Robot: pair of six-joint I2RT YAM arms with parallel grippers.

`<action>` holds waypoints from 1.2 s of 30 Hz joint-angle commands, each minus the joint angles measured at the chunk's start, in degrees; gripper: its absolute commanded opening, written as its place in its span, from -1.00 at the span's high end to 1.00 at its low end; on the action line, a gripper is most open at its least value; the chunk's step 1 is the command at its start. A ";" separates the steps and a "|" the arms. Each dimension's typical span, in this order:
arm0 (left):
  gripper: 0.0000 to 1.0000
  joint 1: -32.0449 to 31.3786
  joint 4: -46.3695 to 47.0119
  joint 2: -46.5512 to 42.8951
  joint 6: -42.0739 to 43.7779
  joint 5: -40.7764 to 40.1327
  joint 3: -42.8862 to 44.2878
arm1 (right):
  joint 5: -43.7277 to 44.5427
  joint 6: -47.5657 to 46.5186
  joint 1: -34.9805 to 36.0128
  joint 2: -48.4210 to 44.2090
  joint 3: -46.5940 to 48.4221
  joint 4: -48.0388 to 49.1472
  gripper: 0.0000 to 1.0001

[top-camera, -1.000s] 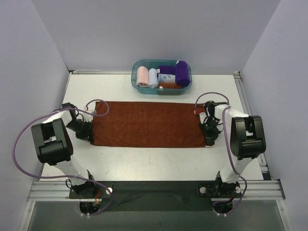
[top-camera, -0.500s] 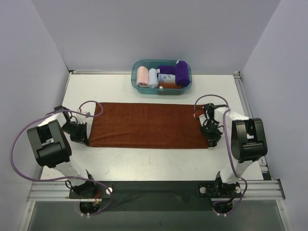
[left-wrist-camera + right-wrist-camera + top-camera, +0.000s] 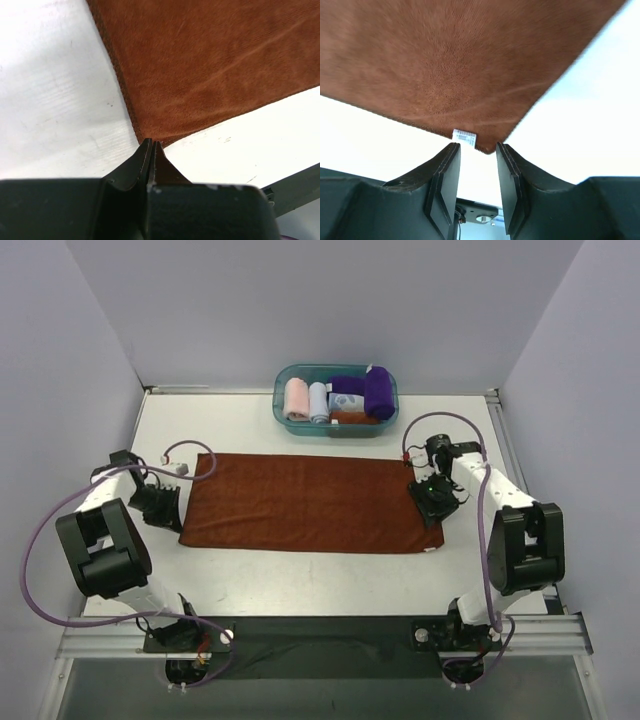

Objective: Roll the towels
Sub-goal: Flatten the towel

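Rust-brown towel flat across table middle. Left gripper pinching its near-left corner; right gripper jaws parted, near-right corner loose below them. Risk: one-sided pull skews cloth, roll goes crooked. Purple towel sits rolled in far-edge basket.

No words, numbers or brand marks can be read in any view. The only label in sight is a small white fabric tag at the corner of the large rust-brown terry cloth towel, shown in the right wrist view. It carries faint dark print, too fine and blurred to read. From above it is only a white speck.
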 commanded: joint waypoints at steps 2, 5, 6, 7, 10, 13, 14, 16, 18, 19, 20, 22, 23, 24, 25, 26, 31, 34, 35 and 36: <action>1.00 -2.00 -2.00 -2.85 0.43 2.56 2.65 | -0.39 -1.76 -1.67 -1.61 1.58 -7.04 0.32; 1.00 -2.45 -2.00 -2.68 -0.10 2.74 2.48 | 0.58 -2.82 -2.73 -0.12 -0.70 -7.40 0.35; 1.00 -2.62 -1.91 -2.59 -0.10 2.74 2.31 | 0.58 -3.00 -3.00 0.76 -1.24 -7.31 0.35; 1.00 -2.71 -2.00 -2.33 -0.19 2.65 2.22 | 0.58 -3.09 -3.17 1.29 -1.68 -7.14 0.36; 1.00 -2.62 -1.39 -1.63 -0.28 2.56 1.60 | 0.41 -2.91 -3.61 2.96 -3.26 -5.73 0.38; 1.00 -2.62 -0.51 -0.48 -0.36 1.42 0.64 | 1.28 -3.17 -3.61 4.98 -4.58 -4.68 0.43; 1.00 -2.71 -0.16 -0.22 -0.45 0.81 0.46 | 2.16 -3.35 -3.70 5.50 -5.02 -3.98 0.45; 1.00 -2.62 0.98 0.39 -0.71 0.37 -0.33 | 3.21 -3.88 -3.70 6.91 -6.42 -3.18 0.49; 1.00 -2.53 1.95 0.92 -0.98 -0.34 -0.86 | 4.79 -4.14 -3.96 8.05 -7.30 -1.69 0.59; 1.00 -2.53 2.22 1.36 -1.07 -0.86 -1.03 | 5.32 -4.40 -4.14 8.32 -7.48 -1.25 0.65; 1.00 -2.45 2.48 1.63 -1.15 -1.30 -1.30 | 5.77 -4.58 -4.31 8.50 -7.74 -0.72 0.77; 1.00 -2.18 3.27 2.16 -1.24 -2.26 -2.09 | 6.82 -5.45 -4.84 8.76 -8.18 -0.46 0.88; 1.00 -1.92 3.36 2.42 -1.24 -2.62 -2.35 | 7.00 -5.72 -5.02 8.76 -8.36 -0.46 0.92; 1.00 -1.66 3.88 2.51 -1.07 -2.97 -2.62 | 7.17 -5.98 -5.19 8.67 -8.36 -0.37 0.92; 1.00 -1.39 3.98 2.77 -1.07 -3.67 -3.05 | 7.52 -6.16 -5.37 8.67 -8.71 -0.37 0.94; 1.00 -1.39 4.06 2.86 -0.98 -3.85 -3.14 | 7.53 -6.42 -5.37 8.50 -8.80 -0.54 0.95; 1.00 -0.95 -0.32 -0.11 3.58 2.26 -2.18 | 0.88 -7.65 -5.19 4.64 -6.96 -4.58 0.52; 0.76 -1.04 -4.63 -3.29 5.96 9.30 2.11 | -3.80 -8.53 -6.16 0.07 -2.40 -7.74 0.08; 0.63 -1.13 -5.51 -3.73 6.49 10.98 5.00 | -6.77 -8.54 -6.51 -0.64 -0.82 -9.14 -0.02; 0.39 -1.21 -6.47 -4.08 6.49 12.48 6.68 | -8.02 -8.45 -7.64 -1.69 2.94 -9.77 -0.07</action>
